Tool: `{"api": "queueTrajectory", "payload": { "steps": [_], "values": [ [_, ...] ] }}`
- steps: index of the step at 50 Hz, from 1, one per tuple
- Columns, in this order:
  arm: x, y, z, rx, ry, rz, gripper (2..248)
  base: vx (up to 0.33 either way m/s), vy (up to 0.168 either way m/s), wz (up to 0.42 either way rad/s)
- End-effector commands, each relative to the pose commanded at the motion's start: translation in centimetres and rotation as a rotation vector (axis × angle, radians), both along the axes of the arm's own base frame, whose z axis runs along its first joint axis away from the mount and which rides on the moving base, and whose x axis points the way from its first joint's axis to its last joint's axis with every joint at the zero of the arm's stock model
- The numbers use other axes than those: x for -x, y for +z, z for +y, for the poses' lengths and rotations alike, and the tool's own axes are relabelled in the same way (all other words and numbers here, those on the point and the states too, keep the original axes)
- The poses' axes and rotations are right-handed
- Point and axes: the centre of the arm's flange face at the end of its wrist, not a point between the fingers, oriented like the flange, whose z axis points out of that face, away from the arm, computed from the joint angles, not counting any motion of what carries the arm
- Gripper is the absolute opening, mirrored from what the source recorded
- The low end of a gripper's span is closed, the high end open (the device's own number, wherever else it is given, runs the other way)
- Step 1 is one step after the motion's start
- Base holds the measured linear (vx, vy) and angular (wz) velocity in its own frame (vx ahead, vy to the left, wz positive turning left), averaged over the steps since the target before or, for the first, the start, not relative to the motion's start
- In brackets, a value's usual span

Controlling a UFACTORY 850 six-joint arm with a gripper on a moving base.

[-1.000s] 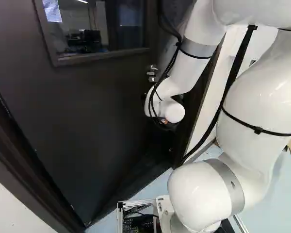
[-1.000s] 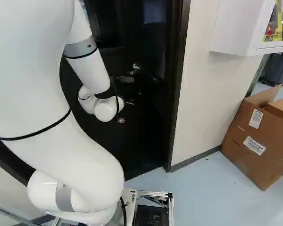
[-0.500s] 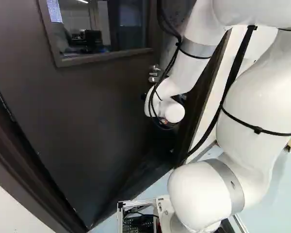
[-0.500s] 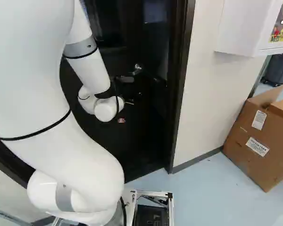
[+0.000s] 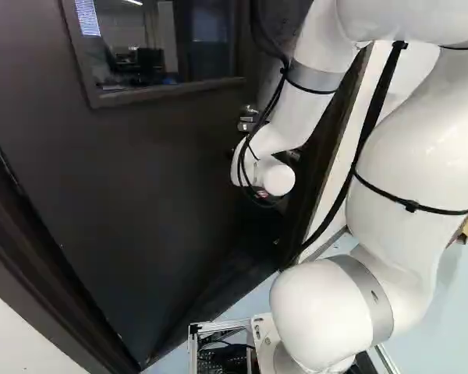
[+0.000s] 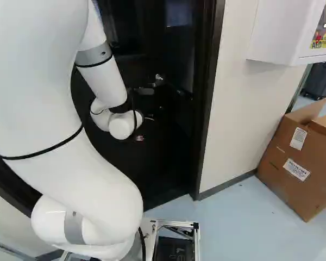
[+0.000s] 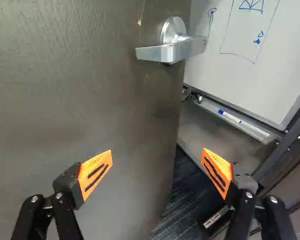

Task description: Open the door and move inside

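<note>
Where your arm point(image 5: 409, 156) reaches toward the upper middle of the left base view, the gripper point(image 5: 262, 193) is mostly hidden behind the white wrist, close to the dark door point(image 5: 156, 187). That door fills much of the left and centre of the same frame, with its window point(image 5: 152, 47) at the upper left. In the dim right base view it seems to stand partly open, though the murk there makes the angle hard to judge; your wrist view shows a gap past its free edge.

Looking along the gripper point(image 7: 157, 151), you have its two fingers spread wide, orange pads point(image 7: 95, 172) well apart, with nothing held between them. The silver door handle point(image 7: 165, 51) is ahead of the fingers and clear of them, its lever across the door face near the free edge. Beyond that edge you can see a whiteboard point(image 7: 250, 45), a marker point(image 7: 230, 116) on the tray point(image 7: 245, 128) beneath it, and dark carpet point(image 7: 182, 200).

At the upper right of the right base view you have a white cabinet point(image 6: 274, 32) on the pale wall point(image 6: 233, 109); below it, at the right of the frame, an open cardboard box point(image 6: 299, 157) stands on the light blue floor point(image 6: 233, 228).
</note>
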Motion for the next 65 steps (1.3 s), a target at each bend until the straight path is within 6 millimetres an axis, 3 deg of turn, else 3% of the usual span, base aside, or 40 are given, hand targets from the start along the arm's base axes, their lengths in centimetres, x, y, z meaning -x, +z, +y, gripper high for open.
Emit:
{"api": "queueTrajectory", "payload": {
  "steps": [65],
  "values": [
    [-4.0,-0.2,5.9,-0.031,0.055,-0.006,247,0.000,0.000,0.000]
  ]
}}
